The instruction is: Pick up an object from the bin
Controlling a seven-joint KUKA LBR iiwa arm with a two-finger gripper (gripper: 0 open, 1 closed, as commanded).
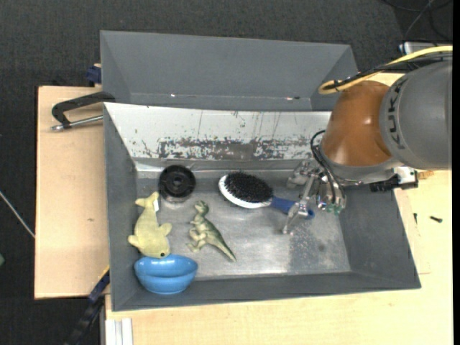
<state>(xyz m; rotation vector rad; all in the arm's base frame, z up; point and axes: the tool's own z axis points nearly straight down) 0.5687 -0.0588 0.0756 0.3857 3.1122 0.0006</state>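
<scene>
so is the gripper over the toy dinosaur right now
No, the gripper is at the blue-handle end of the hairbrush, well apart from the green toy dinosaur nearer the bin's middle.

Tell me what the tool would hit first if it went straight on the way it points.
Probably the hairbrush's blue handle, just beside the tool; otherwise the bin floor. Depth is unclear.

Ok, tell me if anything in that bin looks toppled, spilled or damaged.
Nothing spilled or broken. The green toy dinosaur lies toppled on its side front-left, and the hairbrush lies bristles up with its blue handle by the hand. The bin's back wall is scuffed.
</scene>
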